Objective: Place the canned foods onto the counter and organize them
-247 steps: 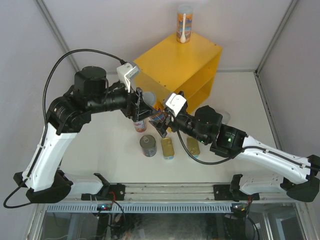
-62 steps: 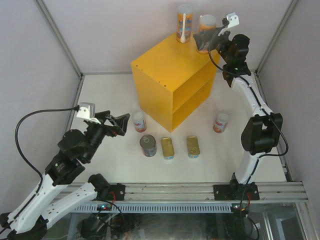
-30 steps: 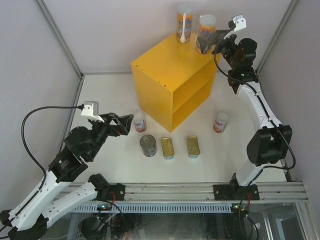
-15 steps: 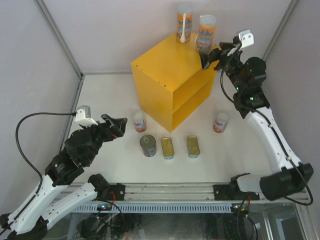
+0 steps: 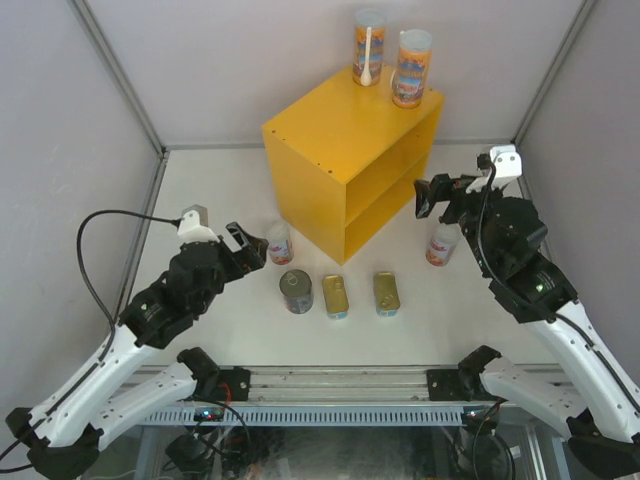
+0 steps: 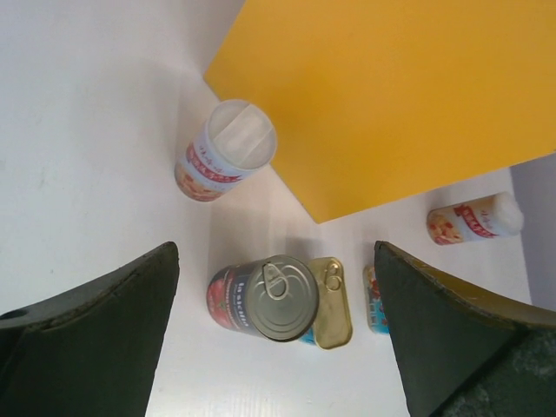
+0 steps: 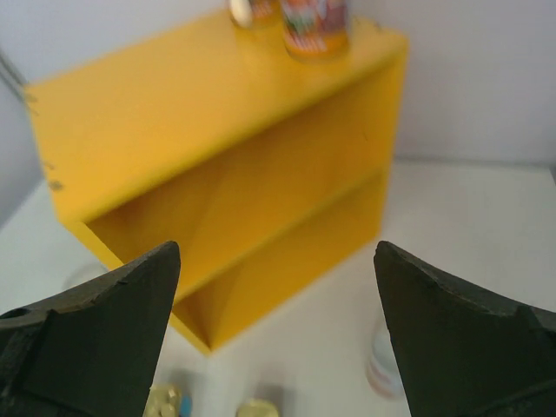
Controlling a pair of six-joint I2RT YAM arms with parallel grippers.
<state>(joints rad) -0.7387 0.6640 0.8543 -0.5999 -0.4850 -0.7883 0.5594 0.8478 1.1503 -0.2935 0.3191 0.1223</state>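
Upper centre of the top view: yellow counter [image 5: 340, 125], a big smooth box with a flat top and one inner shelf, open side facing lower right. Under it is a plain white surface [image 5: 200, 200]. Left pincer [image 5: 248, 248], black fingers spread wide and gripping nothing, sits lower left of centre. Right pincer [image 5: 425, 197] has the same black fingers, also spread and gripping nothing, and hangs right of centre near the counter's open side.

Back edge of the counter top: two tall slim cylinders, upright, close together. The spoon can [image 5: 369, 45] has a pale lid, an orange label and a white spoon shape down the front. The orange can [image 5: 412, 68] is just right of it, with an orange and blue label. Writing is unreadable on both. Both are well apart from the pincers.

The left can [image 5: 279, 243] has a white lid and a white-and-red label. It stands on the white surface just beside the counter's near corner, right of the left pincer and clear of both fingers in the left wrist view. The right can [image 5: 441, 243] looks the same and is just below the right pincer in the frame.

The round tin [image 5: 297, 291] has dark sides, a red label and a grey pull-tab lid, with text too small to read. It shows between the left fingers in the wrist view. First flat tin [image 5: 336, 296] is just right of it and the second flat tin [image 5: 386, 293] is further right. Both are rectangular with gold ring-pull tops and blue sides.
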